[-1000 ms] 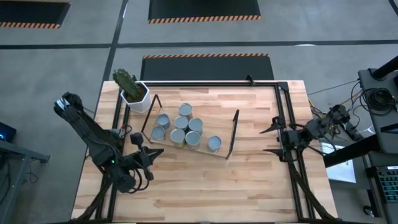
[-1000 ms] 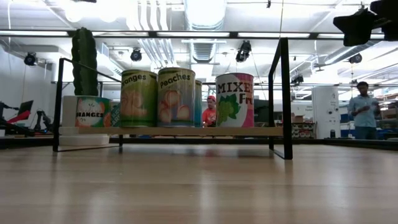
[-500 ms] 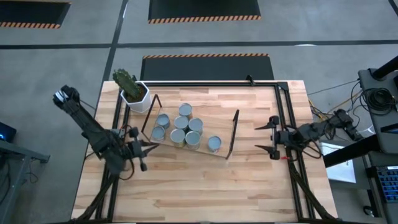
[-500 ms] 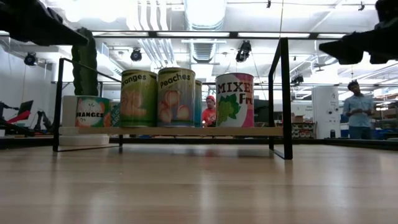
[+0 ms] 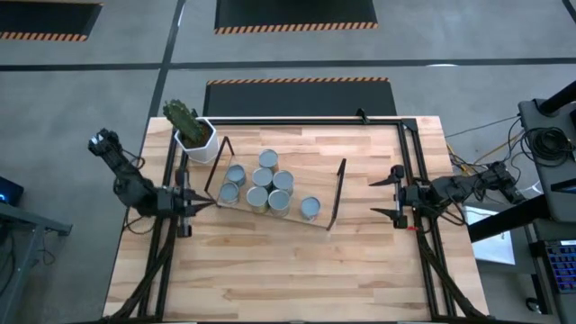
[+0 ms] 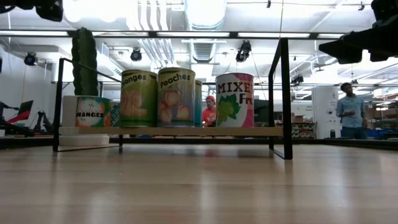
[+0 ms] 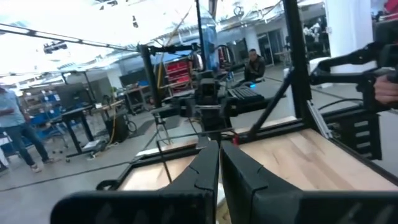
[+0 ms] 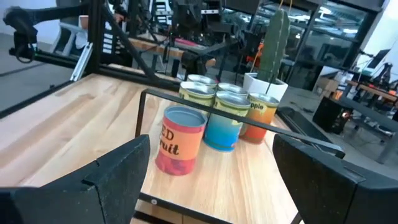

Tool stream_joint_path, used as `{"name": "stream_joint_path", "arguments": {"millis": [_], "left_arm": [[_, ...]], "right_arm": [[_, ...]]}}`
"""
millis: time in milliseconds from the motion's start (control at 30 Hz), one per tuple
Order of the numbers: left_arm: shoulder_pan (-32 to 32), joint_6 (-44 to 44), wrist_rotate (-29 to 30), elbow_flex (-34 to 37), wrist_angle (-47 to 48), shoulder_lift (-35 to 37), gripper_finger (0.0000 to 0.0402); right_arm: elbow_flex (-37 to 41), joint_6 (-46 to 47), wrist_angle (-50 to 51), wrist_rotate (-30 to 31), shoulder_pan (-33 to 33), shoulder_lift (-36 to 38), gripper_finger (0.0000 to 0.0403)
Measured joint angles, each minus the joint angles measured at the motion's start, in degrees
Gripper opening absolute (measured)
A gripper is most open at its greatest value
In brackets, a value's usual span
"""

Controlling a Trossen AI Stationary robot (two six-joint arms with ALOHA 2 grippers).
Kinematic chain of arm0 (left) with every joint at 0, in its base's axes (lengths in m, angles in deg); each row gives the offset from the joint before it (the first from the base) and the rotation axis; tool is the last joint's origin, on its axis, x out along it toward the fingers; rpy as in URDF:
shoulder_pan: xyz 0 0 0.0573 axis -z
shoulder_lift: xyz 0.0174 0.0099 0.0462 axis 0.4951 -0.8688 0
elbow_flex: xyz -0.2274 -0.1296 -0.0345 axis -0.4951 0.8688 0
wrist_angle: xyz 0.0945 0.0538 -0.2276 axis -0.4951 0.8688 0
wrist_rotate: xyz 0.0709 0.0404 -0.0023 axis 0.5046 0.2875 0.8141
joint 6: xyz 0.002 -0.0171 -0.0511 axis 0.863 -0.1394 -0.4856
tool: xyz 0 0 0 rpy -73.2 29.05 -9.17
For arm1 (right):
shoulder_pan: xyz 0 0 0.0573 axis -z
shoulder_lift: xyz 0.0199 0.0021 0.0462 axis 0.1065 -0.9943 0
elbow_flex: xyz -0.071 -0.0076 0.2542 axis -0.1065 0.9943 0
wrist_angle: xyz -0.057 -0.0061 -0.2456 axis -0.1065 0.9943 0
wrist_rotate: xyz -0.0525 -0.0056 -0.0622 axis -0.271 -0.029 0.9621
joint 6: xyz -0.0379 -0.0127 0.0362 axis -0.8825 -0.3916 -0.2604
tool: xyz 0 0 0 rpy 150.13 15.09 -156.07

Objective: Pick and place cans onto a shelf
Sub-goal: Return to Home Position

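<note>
Left end effector [image 5: 184,205] is hovering clenched and empty at the tabletop's [image 5: 297,270] 9 o'clock edge. Right end effector [image 5: 393,193] is hanging released, fingers spread, at 3 o'clock. All eight cans [image 5: 264,187] are sitting on the shelf [image 5: 310,180], one at the cluster's 4 o'clock. Judgement: homing is going best by drawing both arms straight outward, keeping wide of the wire frames [image 5: 338,193] and jostling nothing.
</note>
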Motion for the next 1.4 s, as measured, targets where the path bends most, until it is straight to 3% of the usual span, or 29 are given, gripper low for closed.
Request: {"name": "stream_joint_path", "arguments": {"millis": [433, 967, 1400], "left_arm": [[-3.73, 0.95, -0.37, 1.27, 5.32, 10.16, 0.0], [-18.23, 2.04, -13.14, 5.07, 2.79, 11.54, 0.0], [-19.18, -2.58, -16.0, 8.12, 5.98, 12.05, 0.0]], "right_arm": [[0.0, -2.95, -1.4, 0.15, -0.04, 0.02, 0.0327], [-1.83, -4.04, -1.56, 0.24, 0.0, 0.02, 0.0327], [0.96, -3.29, -1.63, 0.26, 0.2, 0.02, 0.0327]]}}
